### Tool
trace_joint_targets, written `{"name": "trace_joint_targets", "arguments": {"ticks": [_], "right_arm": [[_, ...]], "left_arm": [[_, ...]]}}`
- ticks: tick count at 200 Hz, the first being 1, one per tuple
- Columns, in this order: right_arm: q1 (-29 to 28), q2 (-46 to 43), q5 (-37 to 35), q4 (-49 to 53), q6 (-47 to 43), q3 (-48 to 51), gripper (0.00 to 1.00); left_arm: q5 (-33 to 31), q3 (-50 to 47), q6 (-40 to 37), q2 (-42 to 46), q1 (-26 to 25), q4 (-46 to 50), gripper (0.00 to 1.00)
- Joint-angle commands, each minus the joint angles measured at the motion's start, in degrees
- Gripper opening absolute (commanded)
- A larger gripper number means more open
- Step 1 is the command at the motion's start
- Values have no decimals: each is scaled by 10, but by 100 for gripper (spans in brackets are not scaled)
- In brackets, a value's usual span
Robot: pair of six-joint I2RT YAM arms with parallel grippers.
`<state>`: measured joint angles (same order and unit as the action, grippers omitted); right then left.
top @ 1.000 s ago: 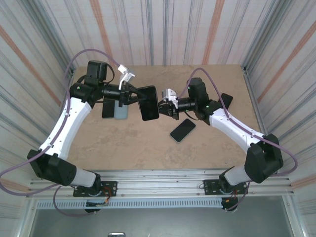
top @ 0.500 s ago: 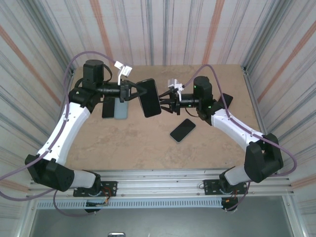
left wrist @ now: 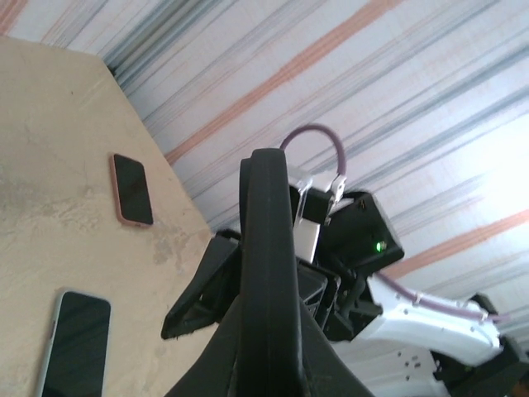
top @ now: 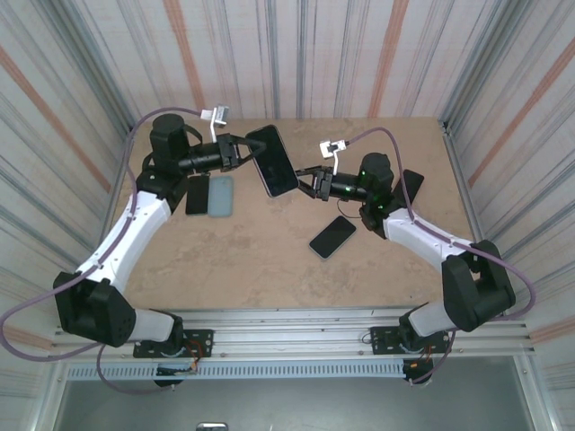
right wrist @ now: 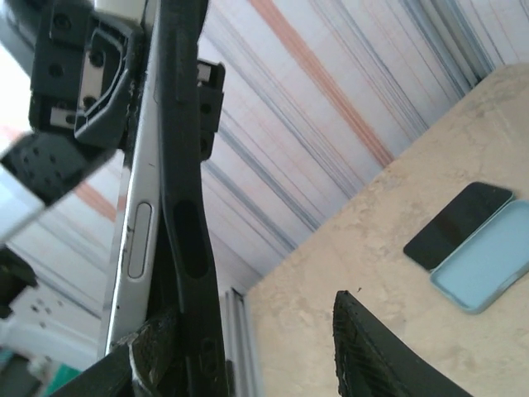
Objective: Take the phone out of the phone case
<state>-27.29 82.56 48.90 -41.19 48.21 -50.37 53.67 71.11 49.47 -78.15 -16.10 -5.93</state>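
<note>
Top view, held thing: your left gripper [top: 243, 153] is pressed shut on the black rubbery phone case [top: 272, 160], gripping its left long edge toward the far end. It holds the case in the air over the far half of the tan table [top: 260, 269].
Top view, long axis: the case runs far to near, with its near end leaning a little to the right.
Top view, free arm: your right gripper [top: 310, 183] comes in from the right and sits just beside the near right corner of the case. You cannot tell from this view whether it touches.
Left wrist view, case: it stands edge-on as a dark upright band [left wrist: 269, 265] rising from between your own fingers. Parts of the right gripper show on both sides of the band behind it.
Right wrist view, phone: the silver-edged phone [right wrist: 135, 248], with its side button showing, lies flush along the left face of the case wall [right wrist: 186, 207]. It looks partly out of the case lip here, but that is a judgement.
Right wrist view, jaws: they are spread and pinching nothing. The left finger [right wrist: 153, 351] is right at the case, and the other finger [right wrist: 372, 356] is well apart to the right.
Coming move: the seam between phone and case lies at the left edge of your right jaws, not between them. You would likely need to shift the right gripper left before closing.
</note>
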Motion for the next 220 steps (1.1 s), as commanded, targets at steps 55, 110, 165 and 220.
{"name": "trace_joint_targets", "arguments": {"ticks": [55, 110, 165, 220], "right_arm": [[-18, 25, -47, -225, 279, 18, 34], [-13, 34, -47, -241, 298, 22, 18], [-3, 54, -58, -270, 336, 31, 5], [0, 74, -69, -284, 353, 33, 1]], "left_arm": [[-92, -36, 133, -53, -18, -158, 0], [-92, -43, 143, -70, -16, -166, 4], [-108, -49, 152, -85, -10, -168, 25], [-109, -42, 157, -99, -10, -172, 47]]}}
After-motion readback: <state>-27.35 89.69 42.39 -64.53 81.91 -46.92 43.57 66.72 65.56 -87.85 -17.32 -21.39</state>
